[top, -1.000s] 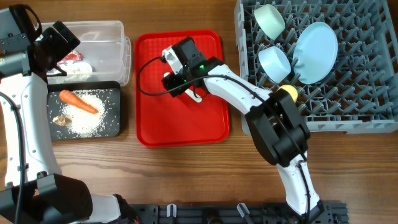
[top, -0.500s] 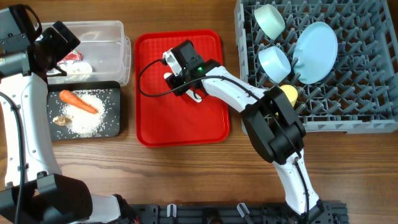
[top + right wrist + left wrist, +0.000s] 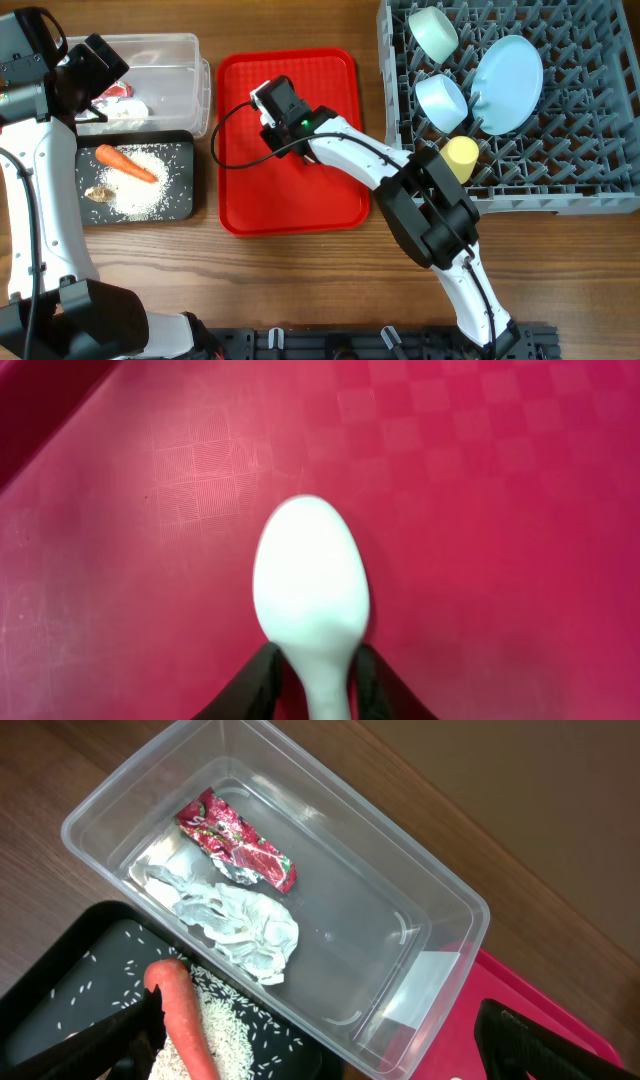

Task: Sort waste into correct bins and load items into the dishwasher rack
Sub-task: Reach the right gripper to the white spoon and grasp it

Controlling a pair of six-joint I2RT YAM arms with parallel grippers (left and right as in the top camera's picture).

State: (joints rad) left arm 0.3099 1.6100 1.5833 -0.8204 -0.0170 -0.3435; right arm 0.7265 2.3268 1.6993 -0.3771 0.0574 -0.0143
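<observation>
My right gripper (image 3: 316, 652) is closing on the neck of a white spoon (image 3: 310, 580) just above the flat red tray (image 3: 300, 205); overhead it sits at the tray's upper middle (image 3: 275, 118). My left gripper (image 3: 320, 1055) hangs open over the clear tub (image 3: 440, 910), which holds a red-and-white wrapper (image 3: 235, 840) and crumpled tissue (image 3: 240, 915). The black tray (image 3: 185, 150) carries a carrot (image 3: 127, 164), rice (image 3: 150, 190) and brown scraps (image 3: 98, 193). In the grey rack (image 3: 560, 170) stand two bowls (image 3: 433, 30) (image 3: 442, 100), a light-blue plate (image 3: 508, 70) and a yellow cup (image 3: 461, 156).
The tub and black tray lie one behind the other at the left, the red tray in the middle, the rack at the right. Bare wooden table (image 3: 300, 290) runs along the front. The right arm's cable (image 3: 225, 130) loops over the red tray.
The right gripper's fingers have moved closer together around the spoon and it has come down slightly over the red tray. The left arm has not moved.
</observation>
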